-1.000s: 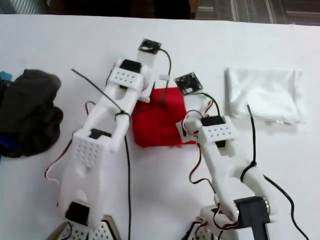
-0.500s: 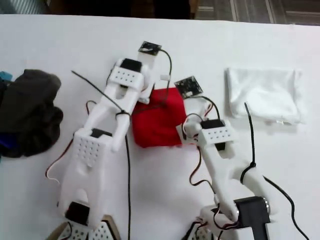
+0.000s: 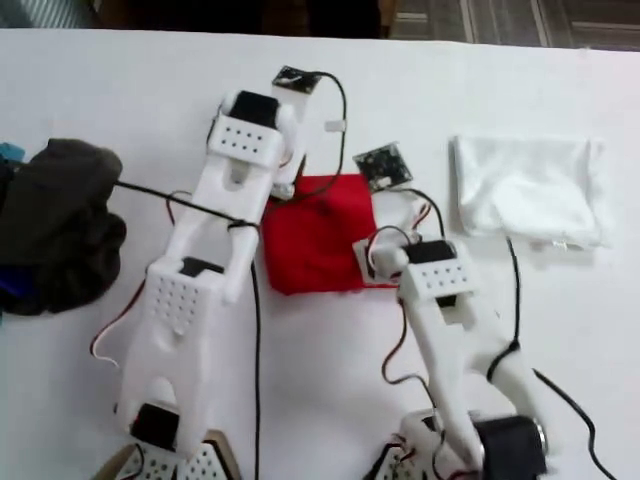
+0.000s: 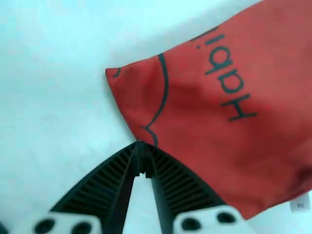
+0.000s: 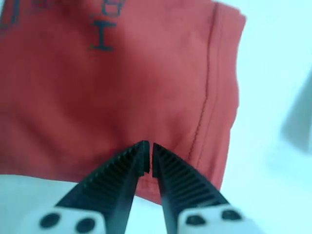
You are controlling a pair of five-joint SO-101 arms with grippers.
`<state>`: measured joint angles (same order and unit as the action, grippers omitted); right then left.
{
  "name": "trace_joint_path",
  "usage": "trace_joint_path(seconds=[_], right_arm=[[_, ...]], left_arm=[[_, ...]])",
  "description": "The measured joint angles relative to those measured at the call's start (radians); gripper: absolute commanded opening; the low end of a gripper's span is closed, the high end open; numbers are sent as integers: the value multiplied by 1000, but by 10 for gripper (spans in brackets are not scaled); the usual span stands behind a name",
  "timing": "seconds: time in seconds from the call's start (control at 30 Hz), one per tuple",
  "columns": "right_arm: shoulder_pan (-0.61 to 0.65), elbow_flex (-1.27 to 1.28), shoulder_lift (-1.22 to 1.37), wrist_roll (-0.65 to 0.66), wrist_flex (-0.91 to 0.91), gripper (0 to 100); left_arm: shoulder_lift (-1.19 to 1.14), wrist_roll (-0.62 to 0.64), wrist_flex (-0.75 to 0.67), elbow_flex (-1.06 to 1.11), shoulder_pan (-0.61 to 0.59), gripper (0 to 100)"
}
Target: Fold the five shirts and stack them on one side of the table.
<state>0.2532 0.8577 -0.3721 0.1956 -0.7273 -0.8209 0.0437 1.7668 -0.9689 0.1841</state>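
A folded red shirt [image 3: 318,235] with dark lettering lies flat at the table's centre. My left gripper [image 4: 142,147] is shut, its tips at the shirt's [image 4: 219,102] edge close to a corner, with no cloth seen between them. My right gripper [image 5: 148,147] is also shut and hovers over the shirt's [image 5: 122,92] hemmed side. In the high view the left arm [image 3: 245,150] stands at the shirt's far-left corner and the right arm [image 3: 430,270] at its near-right side. A folded white shirt [image 3: 530,190] lies to the right.
A dark crumpled pile of shirts [image 3: 55,225] sits at the table's left edge, with a bit of blue cloth [image 3: 10,152] beside it. Black and red cables hang off both arms. Bare white table [image 3: 330,350] lies in front of the red shirt.
The left arm's wrist has risen and shifted toward the far side. The right gripper has stayed in about the same place. The red shirt has stayed in place.
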Motion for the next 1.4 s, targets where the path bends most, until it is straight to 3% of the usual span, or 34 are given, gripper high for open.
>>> trace_joint_path(seconds=[0.27,0.5,0.73,1.0,1.2,1.4], right_arm=[[-107,-46,-152,-34,-78,20],[-193,-422,-3,-34,-278,20],[-195,-829,371,-91,-387,20],[-124,-1174,793,-104,-574,20],[-63,-1303,977,-104,-651,20],[-66,-1355,1138,-104,-577,20]], left_arm=[[253,-12,3,133,118,26],[451,-9,-80,474,123,26],[681,6,-295,919,124,26],[907,6,-646,1401,124,26],[930,6,-802,1580,124,25],[933,-28,-902,1706,124,25]])
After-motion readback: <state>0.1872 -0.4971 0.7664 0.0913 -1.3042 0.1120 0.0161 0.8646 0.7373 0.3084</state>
